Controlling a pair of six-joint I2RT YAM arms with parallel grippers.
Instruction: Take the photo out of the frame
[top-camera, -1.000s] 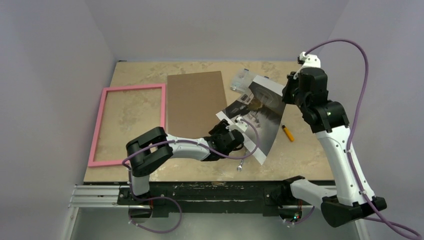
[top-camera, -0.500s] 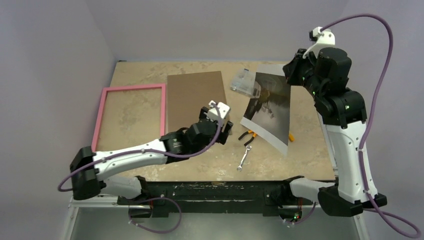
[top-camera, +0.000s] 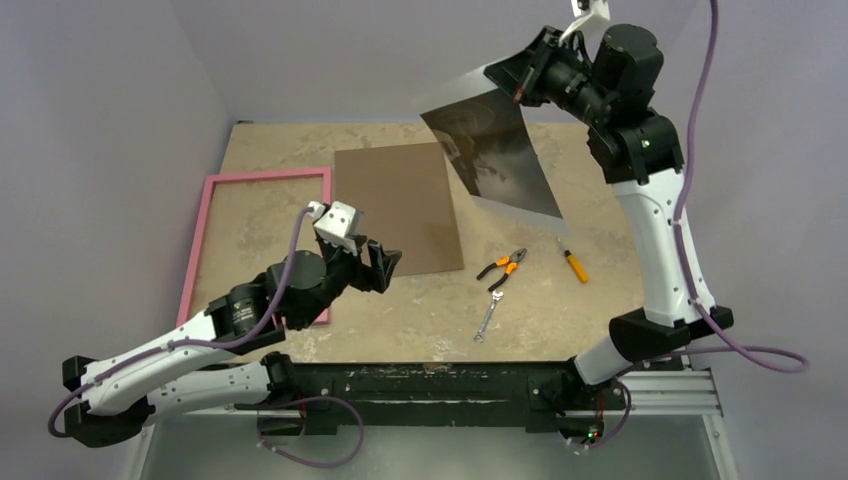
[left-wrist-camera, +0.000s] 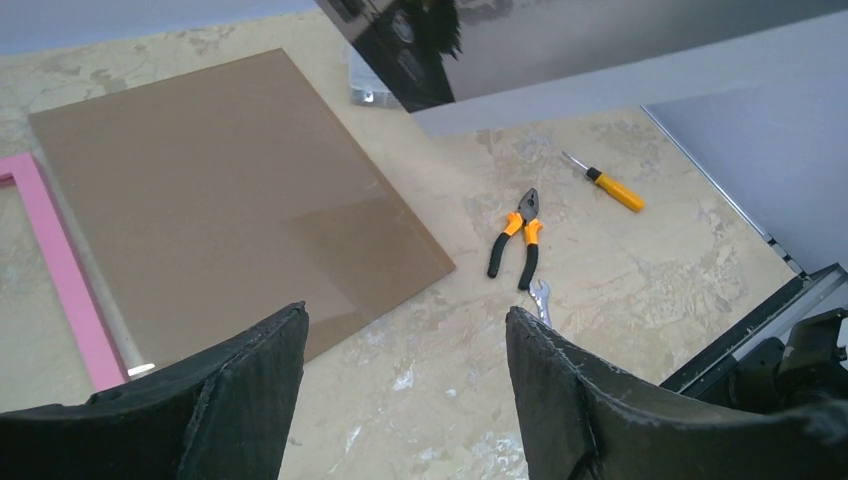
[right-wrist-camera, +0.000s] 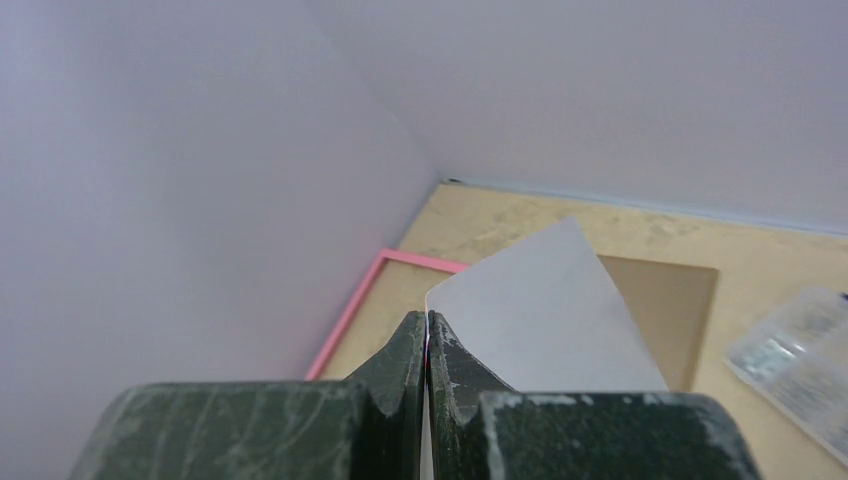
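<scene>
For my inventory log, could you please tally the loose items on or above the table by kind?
Hand tools: 3 (pliers, wrench, screwdriver)
Picture-frame parts: 3 (pink frame, backing board, photo)
Clear plastic box: 1
Total: 7

We count one photo (top-camera: 497, 150), one pink frame (top-camera: 268, 175) and one brown board (top-camera: 397, 205). Hand tools number three: one pliers (top-camera: 503, 270), one wrench (top-camera: 487, 317) and one screwdriver (top-camera: 575, 266). We record one clear plastic box (right-wrist-camera: 795, 360), seen only in part in the right wrist view. Grippers number two: the left gripper (left-wrist-camera: 405, 315) and the right gripper (right-wrist-camera: 428, 322). We note one table (top-camera: 600, 320).
</scene>
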